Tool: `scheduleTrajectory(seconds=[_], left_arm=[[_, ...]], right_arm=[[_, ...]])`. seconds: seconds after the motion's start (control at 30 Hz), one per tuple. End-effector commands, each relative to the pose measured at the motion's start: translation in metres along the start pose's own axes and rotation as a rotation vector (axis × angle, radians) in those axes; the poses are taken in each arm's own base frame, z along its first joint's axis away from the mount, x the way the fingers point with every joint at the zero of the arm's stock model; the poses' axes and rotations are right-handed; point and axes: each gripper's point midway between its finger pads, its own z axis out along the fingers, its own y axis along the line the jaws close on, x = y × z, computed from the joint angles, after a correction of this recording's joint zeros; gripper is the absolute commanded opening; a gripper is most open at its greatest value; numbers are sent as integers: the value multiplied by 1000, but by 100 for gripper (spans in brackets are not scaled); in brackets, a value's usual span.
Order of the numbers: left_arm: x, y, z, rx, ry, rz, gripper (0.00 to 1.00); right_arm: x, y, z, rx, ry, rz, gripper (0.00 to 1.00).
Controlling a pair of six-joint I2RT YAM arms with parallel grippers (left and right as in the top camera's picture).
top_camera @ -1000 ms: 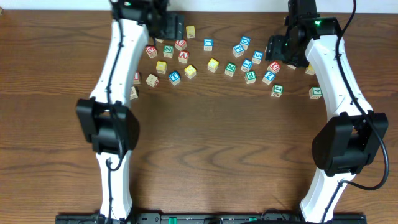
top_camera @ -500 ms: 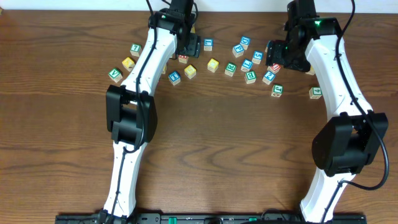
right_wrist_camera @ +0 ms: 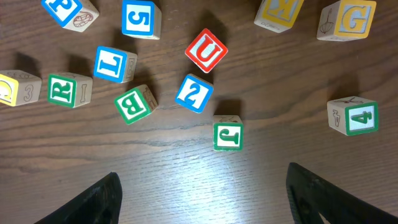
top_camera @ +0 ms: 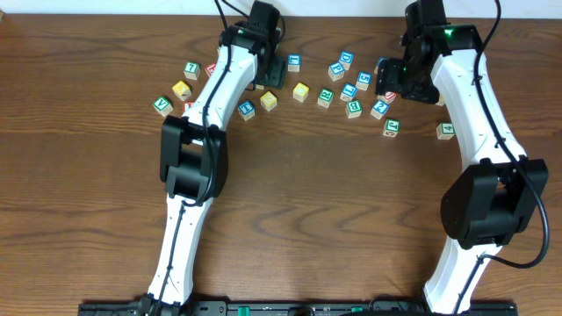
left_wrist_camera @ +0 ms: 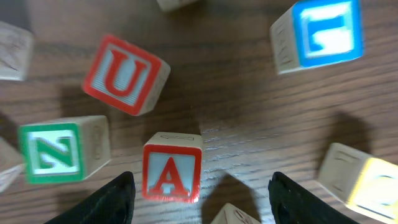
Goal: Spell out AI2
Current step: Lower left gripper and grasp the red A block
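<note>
Wood table (top_camera: pixel 299 202) — left hand (left_wrist_camera: pixel 204 198) spread wide above A cube (left_wrist_camera: pixel 171 173).

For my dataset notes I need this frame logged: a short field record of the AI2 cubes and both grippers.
left gripper: open, straddling A cube
A cube: on table, red A facing camera, ungripped
2 cube: on table, beside red U cube
I cube: on table
right gripper: open, empty
</note>
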Motion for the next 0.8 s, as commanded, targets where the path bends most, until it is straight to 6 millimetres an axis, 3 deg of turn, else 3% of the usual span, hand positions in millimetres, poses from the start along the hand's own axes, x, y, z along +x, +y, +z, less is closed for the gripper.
scheduleTrajectory(seconds=[0.0,0.43,0.6,0.77], left_arm=[[5,0,10,-10,17,-9,68],[8,2,30,-16,20,-11,68],[9,2,30,-16,21,-11,53],[9,2,30,-16,22,-11,45]], right_arm=[[-4,-1,-1,0,-7,-9,79],[-2,-1,-1,2,-1,-10,80],[-3,0,-1,0,-7,-10,80],[-4,0,-1,0,-8,-9,81]])
